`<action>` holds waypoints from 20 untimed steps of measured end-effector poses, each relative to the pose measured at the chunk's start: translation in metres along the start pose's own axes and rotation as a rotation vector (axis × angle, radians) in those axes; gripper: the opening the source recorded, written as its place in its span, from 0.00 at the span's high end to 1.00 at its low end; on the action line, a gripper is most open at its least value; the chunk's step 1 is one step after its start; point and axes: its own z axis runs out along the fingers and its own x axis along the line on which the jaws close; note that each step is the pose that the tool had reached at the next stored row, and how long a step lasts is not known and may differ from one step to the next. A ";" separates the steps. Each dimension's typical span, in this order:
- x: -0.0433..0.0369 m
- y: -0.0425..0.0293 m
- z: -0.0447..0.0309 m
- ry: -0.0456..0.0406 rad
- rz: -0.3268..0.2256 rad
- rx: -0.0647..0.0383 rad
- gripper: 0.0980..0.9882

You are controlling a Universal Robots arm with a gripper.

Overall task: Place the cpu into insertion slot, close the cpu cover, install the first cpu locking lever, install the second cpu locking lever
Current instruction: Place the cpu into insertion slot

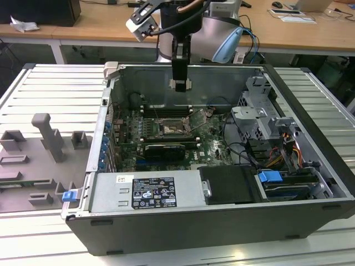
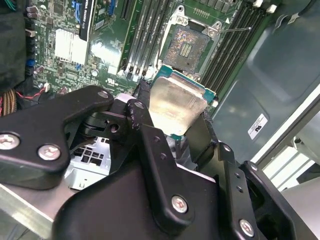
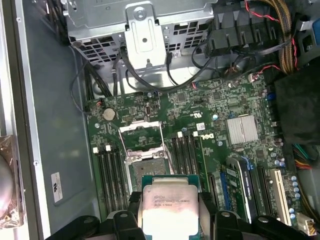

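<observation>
Slatted grey metal table (image 1: 33,83), wooden benches (image 1: 100,25) behind. Exterior view's left: grey moulded fixture tray (image 1: 41,160). Centre: open PC case (image 1: 166,233), gripper (image 1: 179,84) hanging above the motherboard (image 1: 211,147), jaws clamped on the cpu (image 3: 167,205) by its edges. Insertion slot (image 1: 169,128) bare below, cpu well clear of it. Just right: cpu cover (image 1: 198,117) hinged up. Drive cage (image 1: 260,111) far right.

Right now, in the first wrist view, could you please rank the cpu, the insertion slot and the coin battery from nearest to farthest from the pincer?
1. cpu: gripped in the pincer.
2. insertion slot: uncovered on the green board, just beyond the cpu.
3. coin battery: farther across the board, past the raised cpu cover.
</observation>
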 end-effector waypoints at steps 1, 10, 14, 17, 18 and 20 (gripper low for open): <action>0.0000 0.0000 0.0004 -0.0003 0.004 0.000 0.51; -0.0001 -0.0009 0.0097 0.0040 -0.064 0.001 0.51; -0.0001 -0.0011 0.0118 0.0058 -0.089 0.003 0.51; -0.0002 -0.0011 0.0124 0.0056 -0.089 0.005 0.51; -0.0002 -0.0011 0.0126 0.0055 -0.089 0.005 0.51; -0.0001 -0.0012 0.0131 0.0055 -0.089 0.006 0.51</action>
